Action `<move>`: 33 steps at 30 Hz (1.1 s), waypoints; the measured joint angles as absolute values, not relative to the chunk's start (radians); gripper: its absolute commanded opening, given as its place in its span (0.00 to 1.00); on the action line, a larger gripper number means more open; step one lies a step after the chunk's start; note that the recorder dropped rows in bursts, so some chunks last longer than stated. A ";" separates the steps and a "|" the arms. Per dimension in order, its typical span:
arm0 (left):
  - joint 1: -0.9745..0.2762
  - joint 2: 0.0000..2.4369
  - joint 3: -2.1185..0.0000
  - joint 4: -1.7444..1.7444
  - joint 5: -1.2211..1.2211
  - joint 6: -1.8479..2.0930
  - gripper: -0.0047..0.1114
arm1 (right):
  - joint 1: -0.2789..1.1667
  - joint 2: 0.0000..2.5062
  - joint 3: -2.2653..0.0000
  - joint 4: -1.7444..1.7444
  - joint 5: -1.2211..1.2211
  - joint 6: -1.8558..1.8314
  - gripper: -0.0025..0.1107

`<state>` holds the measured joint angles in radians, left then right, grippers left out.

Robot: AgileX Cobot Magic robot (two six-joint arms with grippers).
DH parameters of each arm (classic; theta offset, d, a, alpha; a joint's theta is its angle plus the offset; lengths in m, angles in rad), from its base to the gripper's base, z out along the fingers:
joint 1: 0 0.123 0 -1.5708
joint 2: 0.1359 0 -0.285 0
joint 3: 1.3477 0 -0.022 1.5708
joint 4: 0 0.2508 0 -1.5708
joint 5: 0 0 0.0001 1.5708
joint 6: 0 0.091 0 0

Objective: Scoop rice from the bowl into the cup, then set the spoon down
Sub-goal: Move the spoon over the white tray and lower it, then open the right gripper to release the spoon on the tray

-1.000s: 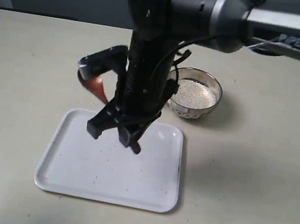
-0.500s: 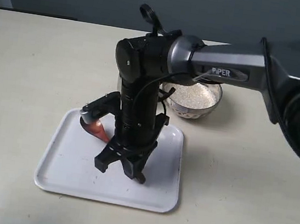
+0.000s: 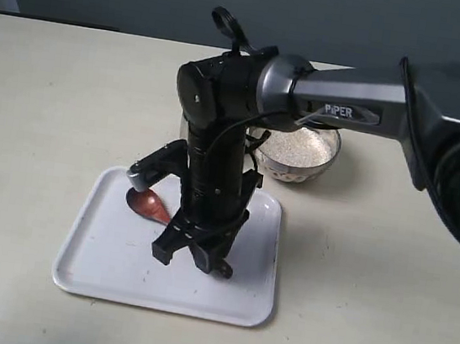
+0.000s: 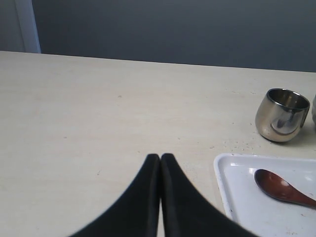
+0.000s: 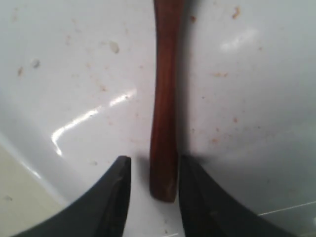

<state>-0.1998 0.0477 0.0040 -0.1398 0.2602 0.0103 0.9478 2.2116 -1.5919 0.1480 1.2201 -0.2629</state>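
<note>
Our right gripper (image 5: pixel 153 165) has its jaws spread either side of the handle of the wooden spoon (image 5: pixel 164 98), which lies on the white tray (image 3: pixel 99 265) beneath. Beyond stand the steel cup (image 4: pixel 281 114) and the bowl (image 3: pixel 333 139) of rice (image 3: pixel 299 145). The arm points steeply down. Our left gripper (image 4: pixel 160 165) is pressed together.

Exterior high, oblique; left wrist low, level; right wrist close, downward. All share tray (image 3: pixel 107 266), spoon (image 3: pixel 151 207).
</note>
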 measured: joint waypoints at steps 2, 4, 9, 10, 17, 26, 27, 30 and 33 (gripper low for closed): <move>-0.200 0.048 0.004 -0.140 0.260 0.010 0.04 | 0.948 2.212 -1.592 0.148 1.220 -0.263 0.32; -0.200 0.048 0.004 -0.140 0.260 0.010 0.04 | 0.948 2.212 -1.592 0.146 1.220 -0.263 0.32; -0.200 0.048 0.004 -0.140 0.260 0.010 0.04 | 0.948 2.160 -1.592 0.142 1.218 -0.257 0.15; -0.200 0.048 0.004 -0.140 0.260 0.010 0.04 | 0.948 2.129 -1.592 0.142 1.218 -0.254 0.07; -0.200 0.048 0.004 -0.140 0.260 0.010 0.04 | 0.948 1.848 -1.570 0.119 1.102 -0.159 0.02; -0.200 0.048 0.004 -0.140 0.260 0.010 0.04 | 0.948 1.515 -1.263 0.025 0.762 -0.123 0.02; -0.200 0.048 0.004 -0.140 0.260 0.010 0.04 | 0.948 1.496 -1.239 0.018 0.736 -0.119 0.02; -0.200 0.048 0.004 -0.140 0.260 0.010 0.04 | 0.948 1.457 -1.195 0.000 0.695 -0.119 0.02; -0.200 0.048 0.004 -0.140 0.260 0.010 0.04 | 0.946 1.453 -1.188 0.006 0.680 -0.117 0.02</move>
<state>-0.1998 0.0477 0.0040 -0.1398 0.2602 0.0103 0.9459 1.4533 -1.1877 0.0057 0.6801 -0.1171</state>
